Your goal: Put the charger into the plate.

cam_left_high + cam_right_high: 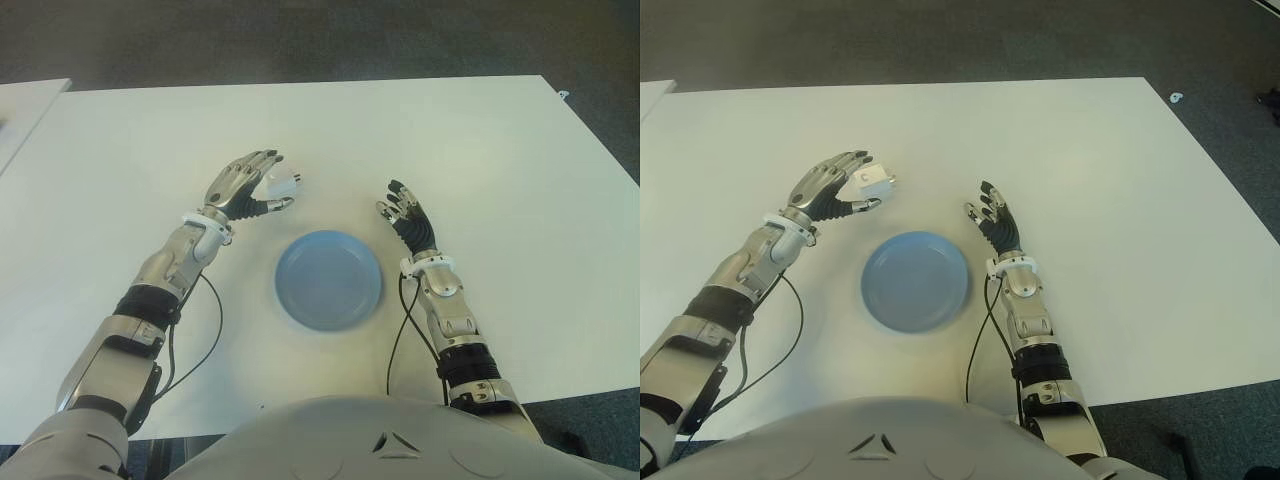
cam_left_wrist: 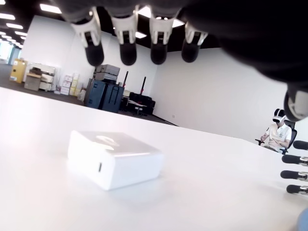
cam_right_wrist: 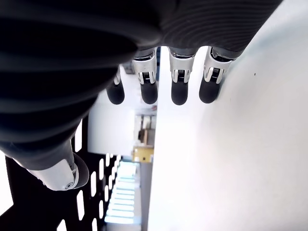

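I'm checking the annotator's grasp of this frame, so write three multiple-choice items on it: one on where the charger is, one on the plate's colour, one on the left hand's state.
1. Where is the charger?
A. in the plate
B. on the table beyond the plate, toward the robot's left
C. in the right hand

2. What colour is the plate?
A. blue
B. red
C. green

3. What state is the left hand in?
A. shut on the charger
B. curled into an empty fist
C. open, fingers spread above the charger

Key: 1 B, the left wrist view shows it lying flat on the table; 2 A, the dish is plainly blue; 3 C, the fingertips hang above it without touching. The right hand shows open to the right of the plate.
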`<state>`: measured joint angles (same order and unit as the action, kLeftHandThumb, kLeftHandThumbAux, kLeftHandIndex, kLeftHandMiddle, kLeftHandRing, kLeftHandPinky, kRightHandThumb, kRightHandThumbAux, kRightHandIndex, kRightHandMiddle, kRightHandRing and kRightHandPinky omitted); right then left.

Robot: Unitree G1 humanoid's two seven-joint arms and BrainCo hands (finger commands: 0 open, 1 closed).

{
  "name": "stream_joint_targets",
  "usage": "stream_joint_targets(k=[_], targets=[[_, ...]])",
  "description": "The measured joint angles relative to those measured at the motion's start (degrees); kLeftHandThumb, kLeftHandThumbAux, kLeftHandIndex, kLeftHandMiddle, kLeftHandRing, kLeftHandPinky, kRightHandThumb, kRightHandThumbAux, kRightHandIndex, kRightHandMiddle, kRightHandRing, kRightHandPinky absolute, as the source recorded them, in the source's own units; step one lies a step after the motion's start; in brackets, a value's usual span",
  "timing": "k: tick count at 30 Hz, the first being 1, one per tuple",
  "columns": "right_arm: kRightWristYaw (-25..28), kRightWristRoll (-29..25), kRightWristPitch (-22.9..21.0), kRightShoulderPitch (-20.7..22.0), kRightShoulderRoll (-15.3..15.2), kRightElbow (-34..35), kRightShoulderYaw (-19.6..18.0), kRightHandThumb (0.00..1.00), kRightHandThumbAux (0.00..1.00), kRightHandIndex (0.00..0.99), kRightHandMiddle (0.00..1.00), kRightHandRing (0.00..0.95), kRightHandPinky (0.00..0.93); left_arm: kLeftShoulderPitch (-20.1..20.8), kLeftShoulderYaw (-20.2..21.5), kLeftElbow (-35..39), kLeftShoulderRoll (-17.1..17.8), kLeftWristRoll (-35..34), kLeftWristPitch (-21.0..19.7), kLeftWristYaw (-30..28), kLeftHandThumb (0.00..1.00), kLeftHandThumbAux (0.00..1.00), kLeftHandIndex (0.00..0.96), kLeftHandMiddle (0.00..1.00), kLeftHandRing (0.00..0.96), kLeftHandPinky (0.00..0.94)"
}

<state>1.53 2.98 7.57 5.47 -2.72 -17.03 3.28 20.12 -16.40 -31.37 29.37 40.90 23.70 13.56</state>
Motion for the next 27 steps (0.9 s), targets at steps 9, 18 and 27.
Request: stream_joint_targets(k=[9, 18, 27], targets=[[0.2, 0.0, -0.8, -0.1, -0.4, 0.8, 0.0, 0.185, 0.597, 0.01, 0.075, 0.08, 0.112, 1.3, -0.2, -2.2, -1.5, -2.7, -0.8, -1.6, 0.071, 0.296, 0.0, 0.0, 0.0, 0.0], [0.2, 0.0, -1.4, -0.5, -0.7, 1.6, 0.0, 0.186, 0.608, 0.013, 0.087, 0.093, 0.127, 2.1, -0.1, -3.8, -3.9, -6.8, -4.5, -7.7, 0.059, 0.368, 0.0, 0.0, 0.0, 0.0], [0.4, 0.0, -1.5, -0.9, -1.0, 2.0, -0.1, 0.187, 0.613, 0.017, 0.101, 0.107, 0.135, 2.1, 0.1, -0.5, -6.2, -10.2, -14.9, -17.4, 0.044, 0.355, 0.0, 0.0, 0.0, 0.0]])
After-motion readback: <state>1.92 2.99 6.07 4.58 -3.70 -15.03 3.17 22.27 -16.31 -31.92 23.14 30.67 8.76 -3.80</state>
